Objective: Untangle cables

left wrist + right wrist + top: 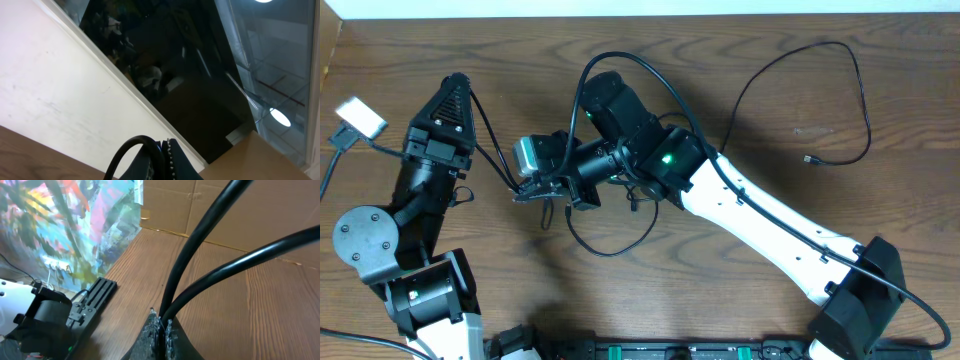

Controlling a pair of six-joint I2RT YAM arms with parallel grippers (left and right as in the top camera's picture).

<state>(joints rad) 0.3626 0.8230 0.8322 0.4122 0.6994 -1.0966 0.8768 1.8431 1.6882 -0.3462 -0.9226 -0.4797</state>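
Observation:
A thin black cable (492,142) is stretched between my two grippers. My left gripper (456,82) points toward the table's far edge and is shut on a bend of this cable (131,149), which arches out beside the fingertips (175,159). My right gripper (530,193) is at the table's middle, shut on black cable; two strands (186,275) rise from its closed jaws (161,322). More black cable loops (620,240) around and under the right wrist. A separate black cable (850,75) curves across the far right and ends in a small plug (808,158).
A white block-shaped plug (361,118) with a black cord lies at the far left edge. The right arm (770,220) stretches diagonally from the near right corner. Cardboard (225,205) and a colourful painting (65,220) stand beyond the table.

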